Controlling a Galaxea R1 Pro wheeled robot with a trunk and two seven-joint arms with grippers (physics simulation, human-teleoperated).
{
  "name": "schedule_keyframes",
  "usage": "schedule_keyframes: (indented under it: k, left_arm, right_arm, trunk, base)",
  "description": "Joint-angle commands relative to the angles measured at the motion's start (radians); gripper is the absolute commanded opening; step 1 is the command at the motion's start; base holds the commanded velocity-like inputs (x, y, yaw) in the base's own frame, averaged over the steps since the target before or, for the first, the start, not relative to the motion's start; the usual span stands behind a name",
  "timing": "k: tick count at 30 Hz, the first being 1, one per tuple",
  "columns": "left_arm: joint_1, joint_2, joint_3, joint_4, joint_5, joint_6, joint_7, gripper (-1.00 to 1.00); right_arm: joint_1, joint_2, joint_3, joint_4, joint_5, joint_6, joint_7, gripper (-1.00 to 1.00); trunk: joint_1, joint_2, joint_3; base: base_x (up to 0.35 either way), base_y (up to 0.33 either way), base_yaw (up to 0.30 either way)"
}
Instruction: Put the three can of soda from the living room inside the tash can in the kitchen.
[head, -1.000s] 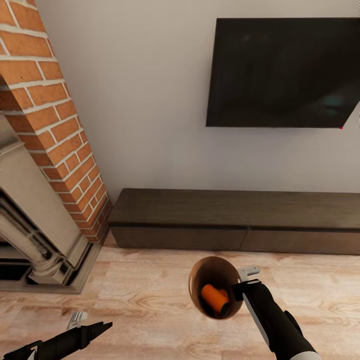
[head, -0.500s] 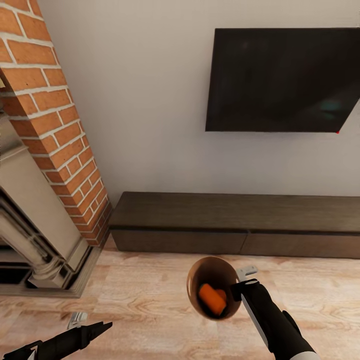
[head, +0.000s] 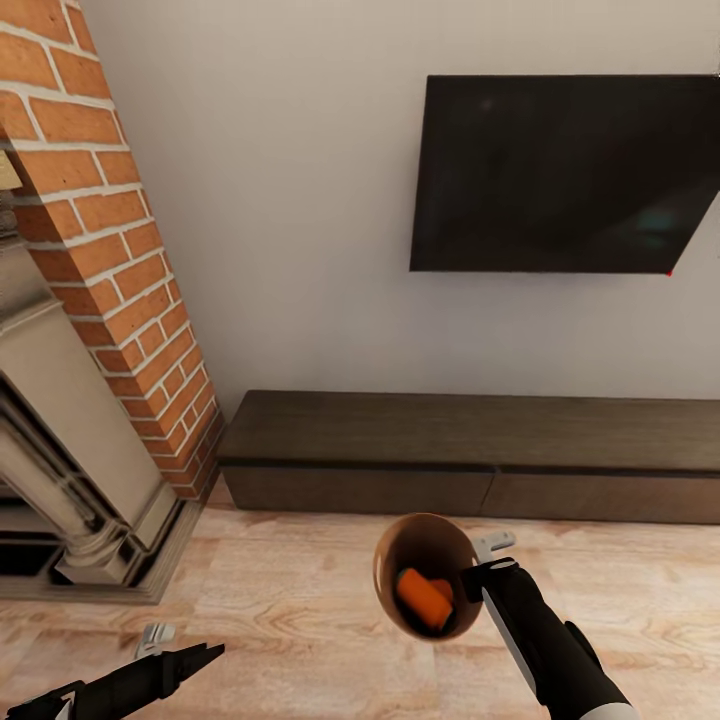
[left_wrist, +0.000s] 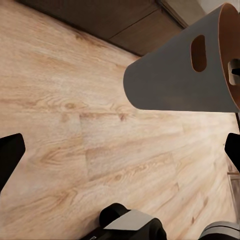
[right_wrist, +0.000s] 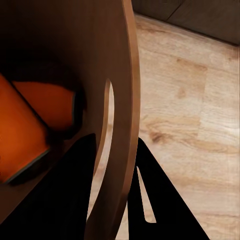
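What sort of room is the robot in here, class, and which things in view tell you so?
Most likely a living room: a black TV hangs on the wall above a long low dark cabinet, beside a brick fireplace, on light wood flooring.

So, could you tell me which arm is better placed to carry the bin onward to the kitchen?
The right: its tool already clamps the trash can wall, orange cans inside. The left tool hangs open and empty.

Your right gripper (head: 478, 568) is clamped over the bin (head: 400, 560) rim, arm reaching forward. Your left gripper (head: 185, 650) hangs low, fingers spread, holding nothing.
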Motion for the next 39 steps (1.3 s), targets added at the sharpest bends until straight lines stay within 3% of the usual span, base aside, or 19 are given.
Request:
schedule_keyframes:
  k: [1, 25, 33, 39]
  left_arm:
    - [0.000, 0.000, 0.000, 0.000, 0.000, 0.000, 0.000, 1.00]
    - [0.000, 0.000, 0.000, 0.000, 0.000, 0.000, 0.000, 1.00]
    - [0.000, 0.000, 0.000, 0.000, 0.000, 0.000, -0.001, 1.00]
    - [0.000, 0.000, 0.000, 0.000, 0.000, -0.001, -0.003, 1.00]
  right_arm:
    - [0.000, 0.000, 0.000, 0.000, -0.003, 0.000, 0.003, -1.00]
    - [0.000, 0.000, 0.001, 0.000, -0.003, 0.000, 0.003, -1.00]
    - [0.000, 0.000, 0.001, 0.000, -0.003, 0.000, 0.003, -1.00]
    - [0.000, 0.000, 0.001, 0.000, -0.003, 0.000, 0.003, -1.00]
  trunk:
    - [0.000, 0.000, 0.002]
    - [0.000, 0.000, 0.041]
    - [0.000, 0.000, 0.043]
    - [0.000, 0.000, 0.043]
  base:
    - [0.000, 0.000, 0.000]
    - [-0.003, 0.003, 0.000]
    - [-0.165, 0.193, 0.027]
    - [-0.224, 0.249, 0.242]
